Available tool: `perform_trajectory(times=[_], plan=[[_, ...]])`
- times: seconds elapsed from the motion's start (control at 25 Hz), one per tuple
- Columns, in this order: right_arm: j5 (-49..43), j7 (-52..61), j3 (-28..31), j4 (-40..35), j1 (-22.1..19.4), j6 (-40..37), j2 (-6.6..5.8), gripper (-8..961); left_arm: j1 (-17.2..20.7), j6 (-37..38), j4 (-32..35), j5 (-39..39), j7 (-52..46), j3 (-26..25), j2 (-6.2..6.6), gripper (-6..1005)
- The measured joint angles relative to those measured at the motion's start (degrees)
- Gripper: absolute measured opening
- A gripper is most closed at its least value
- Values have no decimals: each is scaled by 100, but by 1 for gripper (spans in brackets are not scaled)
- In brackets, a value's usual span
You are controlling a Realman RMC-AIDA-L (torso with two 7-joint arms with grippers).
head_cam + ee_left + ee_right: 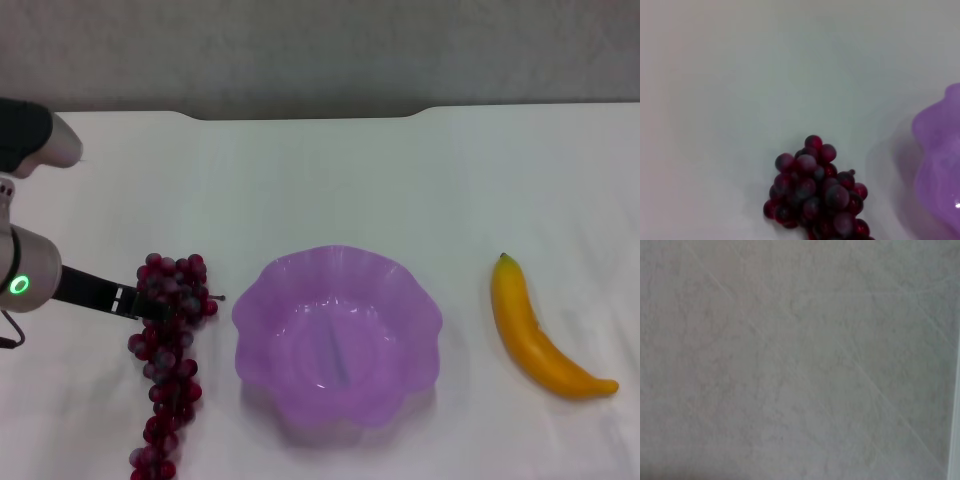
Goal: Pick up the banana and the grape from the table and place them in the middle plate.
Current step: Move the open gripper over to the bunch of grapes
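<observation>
The grape (pixel 168 355) is a long dark red-purple bunch lying on the white table (pixel 330 180), left of the middle plate (pixel 262 300), a lilac bowl with a wavy rim. My left gripper (pixel 145 305) reaches in from the left, and its black fingers lie at the upper part of the bunch. The left wrist view shows the top of the grape (pixel 815 195) and the plate's edge (pixel 940 150), but no fingers. The banana (pixel 535 335), yellow-orange with a dark tip, lies right of the plate. My right gripper is out of view.
The table's notched far edge (pixel 310 115) runs along the back, with a grey wall behind it. The right wrist view shows only a plain grey mottled surface (pixel 790 360).
</observation>
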Motion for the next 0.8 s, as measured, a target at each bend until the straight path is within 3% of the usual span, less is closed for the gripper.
perform_trajectory(times=[0.08, 0.8], plan=[[0, 0, -1, 1, 0, 0, 0, 880, -51, -21, -116, 30, -66, 2, -3, 883], [0, -9, -10, 11, 10, 0, 0, 879, -238, -570, -890, -23, -395, 98, -12, 881]])
